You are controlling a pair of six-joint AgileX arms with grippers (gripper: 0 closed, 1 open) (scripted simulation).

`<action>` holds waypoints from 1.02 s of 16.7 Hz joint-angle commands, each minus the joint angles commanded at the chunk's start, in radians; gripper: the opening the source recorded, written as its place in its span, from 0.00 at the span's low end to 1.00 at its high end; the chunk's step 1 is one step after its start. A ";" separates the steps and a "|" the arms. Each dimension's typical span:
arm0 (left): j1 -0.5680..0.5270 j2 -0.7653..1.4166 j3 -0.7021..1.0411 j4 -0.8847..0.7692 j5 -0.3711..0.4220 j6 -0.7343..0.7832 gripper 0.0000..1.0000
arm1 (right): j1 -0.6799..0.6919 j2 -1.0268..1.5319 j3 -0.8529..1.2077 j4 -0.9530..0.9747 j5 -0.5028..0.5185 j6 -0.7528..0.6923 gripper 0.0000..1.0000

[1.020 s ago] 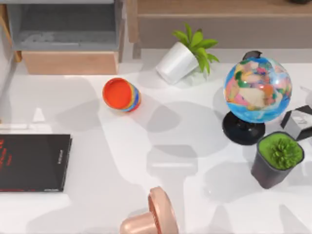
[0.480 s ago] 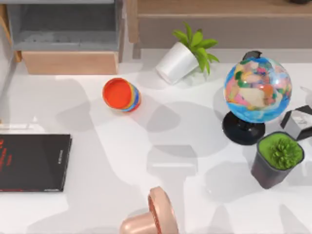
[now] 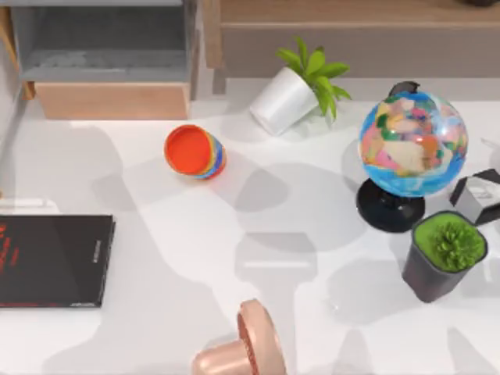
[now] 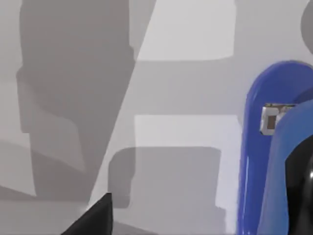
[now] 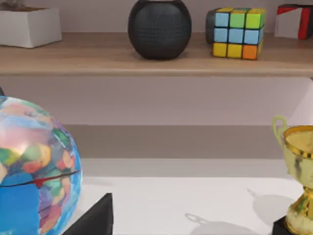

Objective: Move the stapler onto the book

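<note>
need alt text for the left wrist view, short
A glossy bright blue oblong stapler with a small metal fitting near its rounded end lies on a white table crossed by grey shadows. A black fingertip of the left gripper pokes in at the frame's edge.

- A white table (image 3: pixel 234 234) fills the foreground, crossed by soft grey shadows.
- Behind it stand a grey cabinet (image 3: pixel 101 39) above a pale wooden drawer front (image 3: pixel 113 100).
- A wooden shelf (image 5: pixel 146 56) runs along a pale wall (image 5: pixel 161 103).
</note>
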 joint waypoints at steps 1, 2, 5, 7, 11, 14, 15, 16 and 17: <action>-0.001 0.004 -0.003 0.003 0.000 -0.001 1.00 | 0.000 0.000 0.000 0.000 0.000 0.000 1.00; -0.001 0.004 -0.003 0.003 0.000 -0.001 1.00 | 0.000 0.000 0.000 0.000 0.000 0.000 1.00; -0.001 0.004 -0.003 0.003 0.000 -0.001 0.92 | 0.000 0.000 0.000 0.000 0.000 0.000 1.00; -0.001 0.004 -0.003 0.003 0.000 -0.001 0.77 | 0.000 0.000 0.000 0.000 0.000 0.000 1.00; -0.001 0.004 -0.003 0.003 0.000 -0.001 0.47 | 0.000 0.000 0.000 0.000 0.000 0.000 1.00; -0.001 0.004 -0.003 0.003 0.000 -0.001 0.25 | 0.000 0.000 0.000 0.000 0.000 0.000 1.00; -0.001 0.004 -0.003 0.003 0.000 -0.001 0.17 | 0.000 0.000 0.000 0.000 0.000 0.000 1.00; -0.001 0.004 -0.003 0.003 0.000 -0.001 0.10 | 0.000 0.000 0.000 0.000 0.000 0.000 1.00; -0.001 0.004 -0.003 0.003 0.000 -0.001 0.02 | 0.000 0.000 0.000 0.000 0.000 0.000 1.00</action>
